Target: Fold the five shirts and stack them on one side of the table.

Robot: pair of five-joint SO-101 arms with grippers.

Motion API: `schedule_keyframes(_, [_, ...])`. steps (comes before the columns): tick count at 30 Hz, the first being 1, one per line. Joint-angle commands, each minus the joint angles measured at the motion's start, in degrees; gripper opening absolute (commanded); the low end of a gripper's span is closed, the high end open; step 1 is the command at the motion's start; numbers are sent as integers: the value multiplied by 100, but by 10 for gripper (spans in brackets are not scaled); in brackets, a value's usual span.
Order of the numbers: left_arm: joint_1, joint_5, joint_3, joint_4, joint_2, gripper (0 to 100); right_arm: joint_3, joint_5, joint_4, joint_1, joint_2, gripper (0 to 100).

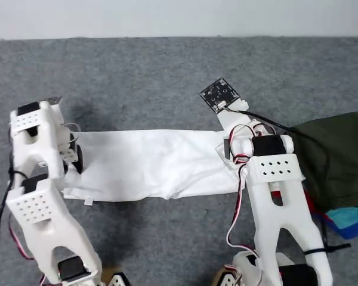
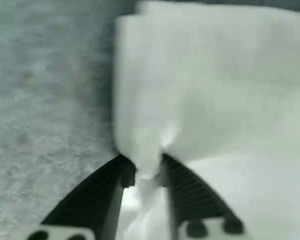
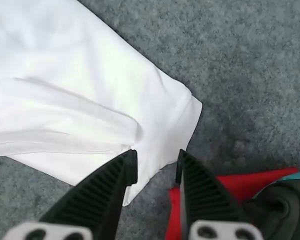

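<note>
The white shirt (image 1: 155,164) lies as a long band across the desk (image 1: 167,65). The left end effector (image 2: 147,172) is clamped on one end of it; the right end effector (image 3: 155,164) hovers above the opposite end, jaws apart. We advise keeping the right clear, then folding the left end over to the right.

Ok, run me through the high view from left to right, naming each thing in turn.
left arm → white shirt → right arm → dark green shirt
</note>
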Motion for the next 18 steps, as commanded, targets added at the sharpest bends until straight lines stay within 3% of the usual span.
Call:
schedule_keyframes(1, [185, 62, -374, 299, 123, 11, -18, -62, 31, 48, -251, 140])
schedule_keyframes(6, [879, 220, -1209, 1081, -457, 11, -18, -70, 40, 84, -259, 140])
schedule_keyframes(13, [2259, 475, -848, 1073, -1741, 12, -18, -211, 110, 277, -514, 140])
schedule_keyframes(16, [2593, 325, -716, 1064, -1881, 12, 0, -712, 470, -171, -549, 140])
schedule_keyframes(18, [2585, 290, -708, 1055, -1873, 12, 158, -659, 708, -681, -585, 140])
